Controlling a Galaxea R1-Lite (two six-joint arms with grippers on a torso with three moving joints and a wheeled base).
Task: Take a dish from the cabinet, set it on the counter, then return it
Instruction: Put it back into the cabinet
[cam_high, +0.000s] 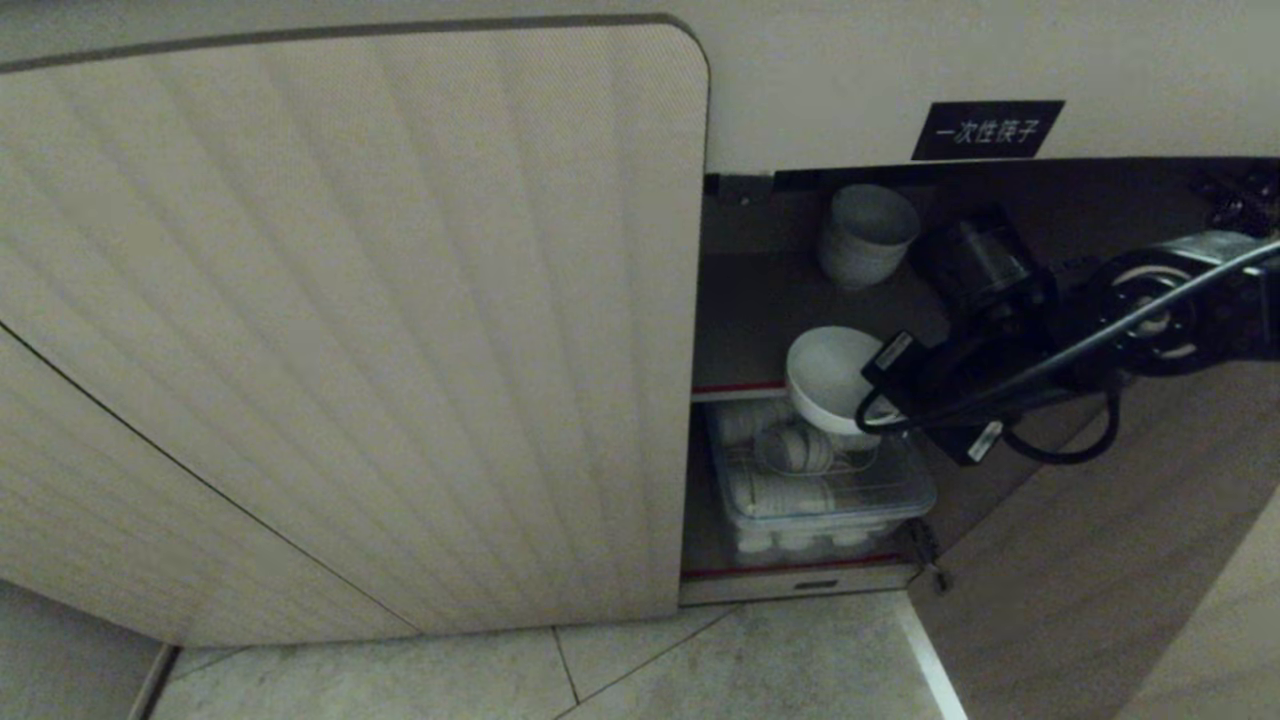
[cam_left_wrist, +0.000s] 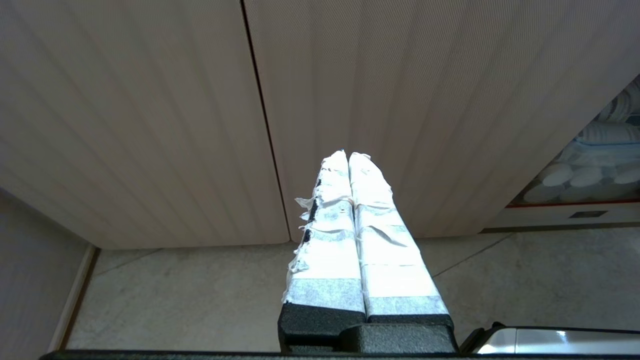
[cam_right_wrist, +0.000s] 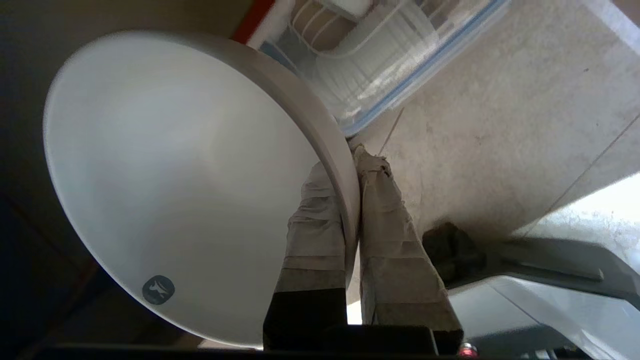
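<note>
Plainly the grip is the weak point: the right gripper (cam_right_wrist: 352, 165) holds the bowl (cam_high: 832, 378) by its rim alone, one taped finger inside the wall and one outside, clenched on that thin edge. The bowl hangs in the open mouth of the cabinet (cam_high: 740, 300), just in front of the red-edged shelf (cam_high: 738, 388) and above a clear plastic box (cam_high: 825, 500) of stacked crockery. Glazed ceramic pinched at one spot can swivel or slide out if the wrist tilts or jerks, and a fall would land it on the box or the tiled floor (cam_high: 700, 670). Other bowls (cam_high: 865, 235) sit far back on the shelf, and the open door (cam_high: 1080, 560) stands close on the right, so a wide swing of the arm could knock either. The left gripper (cam_left_wrist: 348, 160) is parked low before the shut doors, fingers pressed together and empty.
</note>
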